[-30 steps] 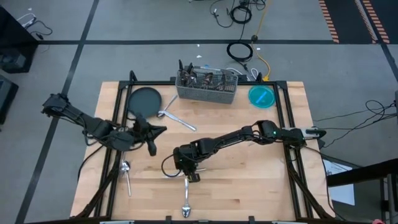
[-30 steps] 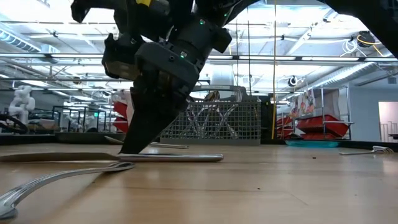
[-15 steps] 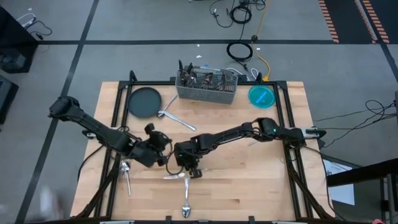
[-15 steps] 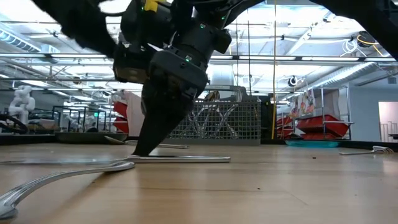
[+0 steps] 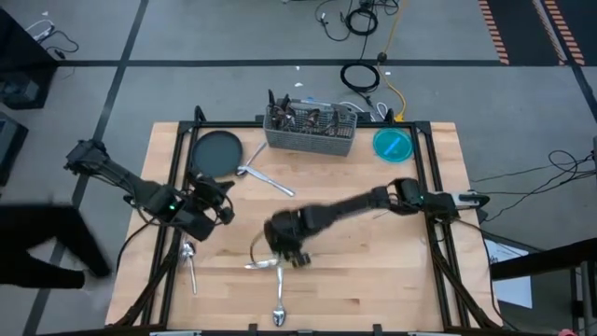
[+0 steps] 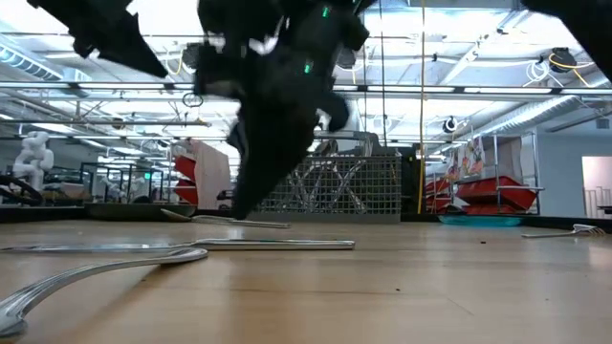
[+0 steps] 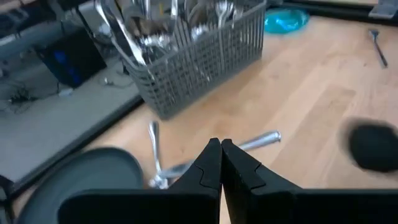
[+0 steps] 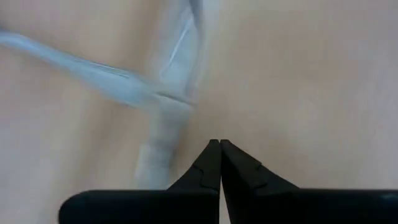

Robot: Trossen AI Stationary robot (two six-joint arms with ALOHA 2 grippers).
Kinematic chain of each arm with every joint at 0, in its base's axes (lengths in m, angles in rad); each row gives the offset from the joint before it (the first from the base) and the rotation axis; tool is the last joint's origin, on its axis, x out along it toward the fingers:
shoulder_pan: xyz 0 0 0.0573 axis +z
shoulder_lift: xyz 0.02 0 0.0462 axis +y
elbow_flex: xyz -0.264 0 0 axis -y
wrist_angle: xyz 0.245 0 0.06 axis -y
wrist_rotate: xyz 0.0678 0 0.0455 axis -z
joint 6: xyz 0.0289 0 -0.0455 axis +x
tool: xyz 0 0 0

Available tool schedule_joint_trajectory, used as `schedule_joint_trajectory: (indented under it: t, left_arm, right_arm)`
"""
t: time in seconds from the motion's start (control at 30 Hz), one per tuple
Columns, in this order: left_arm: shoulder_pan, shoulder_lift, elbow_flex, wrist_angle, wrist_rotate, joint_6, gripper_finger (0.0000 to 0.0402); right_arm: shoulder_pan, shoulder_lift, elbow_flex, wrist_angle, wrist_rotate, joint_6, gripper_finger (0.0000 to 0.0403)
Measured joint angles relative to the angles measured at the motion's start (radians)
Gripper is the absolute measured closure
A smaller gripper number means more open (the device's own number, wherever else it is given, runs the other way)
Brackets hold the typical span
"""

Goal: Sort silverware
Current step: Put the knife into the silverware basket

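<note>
Silverware lies flat on the wooden table: a knife-like piece (image 5: 262, 265) (image 6: 277, 245), a spoon (image 5: 279, 306) near the front edge, a fork (image 5: 189, 264) (image 6: 96, 268) at the left, and two pieces (image 5: 264, 177) (image 7: 258, 140) beside the dark plate (image 5: 216, 152). My right gripper (image 5: 284, 250) (image 8: 219, 149) is shut and hovers just above the knife-like piece, blurred in the low view (image 6: 244, 205). My left gripper (image 5: 213, 201) (image 7: 221, 150) is shut, in the air at the left, pointing toward the grey mesh caddy (image 5: 311, 133) (image 7: 199, 59) full of silverware.
A blue round dish (image 5: 393, 145) (image 7: 286, 20) sits at the back right beside the caddy. A black frame (image 5: 177, 159) borders the table. A small dark utensil (image 7: 376, 43) lies far right. Bare wood stretches right of my right gripper.
My right gripper has risen off the table, away from the knife-like piece on which its tip stood; that piece slid slightly and now lies still. My left gripper swung toward the right gripper, then back toward the table's left edge, turning as it went.
</note>
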Motion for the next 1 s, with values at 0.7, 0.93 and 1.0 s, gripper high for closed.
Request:
schedule_joint_trajectory:
  t: [0.7, 0.93, 1.0]
  left_arm:
    - [0.0, -0.097, 0.001, 0.008, -0.048, 0.127, 0.0393]
    - [0.0, -0.094, 0.001, 0.019, -0.039, 0.126, 0.0393]
    - [0.0, -0.092, 0.001, 0.035, -0.038, 0.126, 0.0393]
  right_arm:
    - [0.044, 0.109, -0.053, 0.355, -0.058, 0.133, 0.0403]
    - [-0.028, 0.089, -0.089, 0.252, -0.083, 0.117, 0.0403]
    - [-0.056, 0.081, -0.09, 0.21, -0.084, 0.082, 0.0403]
